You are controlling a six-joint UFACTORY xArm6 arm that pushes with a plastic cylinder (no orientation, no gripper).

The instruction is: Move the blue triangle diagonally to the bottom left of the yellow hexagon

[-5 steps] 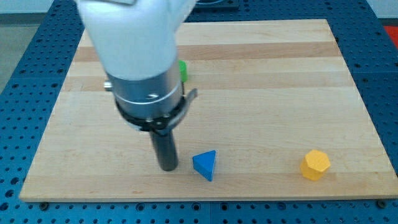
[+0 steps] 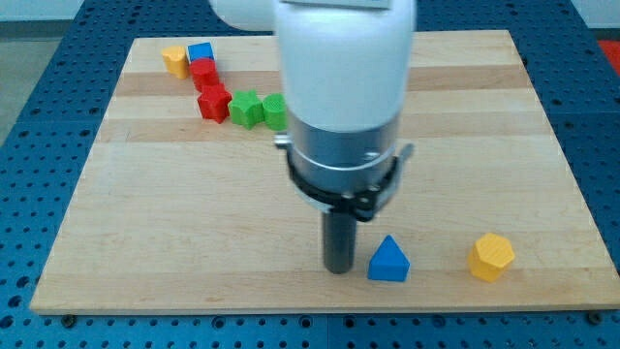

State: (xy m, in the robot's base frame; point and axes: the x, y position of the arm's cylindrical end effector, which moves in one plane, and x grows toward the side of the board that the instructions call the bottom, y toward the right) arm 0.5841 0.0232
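Note:
The blue triangle [image 2: 388, 261] lies near the board's bottom edge, right of centre. The yellow hexagon [image 2: 491, 257] lies to its right, at about the same height, with a gap between them. My tip [image 2: 338, 269] stands just left of the blue triangle, very close to or touching its left side. The arm's white and grey body [image 2: 344, 107] hangs over the middle of the board and hides what is behind it.
At the view's top left lie a yellow block [image 2: 174, 60], a blue block [image 2: 201, 52], two red blocks [image 2: 207, 87] and two green blocks [image 2: 257, 109] in a curved row. The wooden board [image 2: 484, 145] ends close below the triangle.
My tip has moved to the right along the bottom of the board. The blue triangle has slid right, closer to the yellow hexagon, and has turned. The blocks at the top left have come into view.

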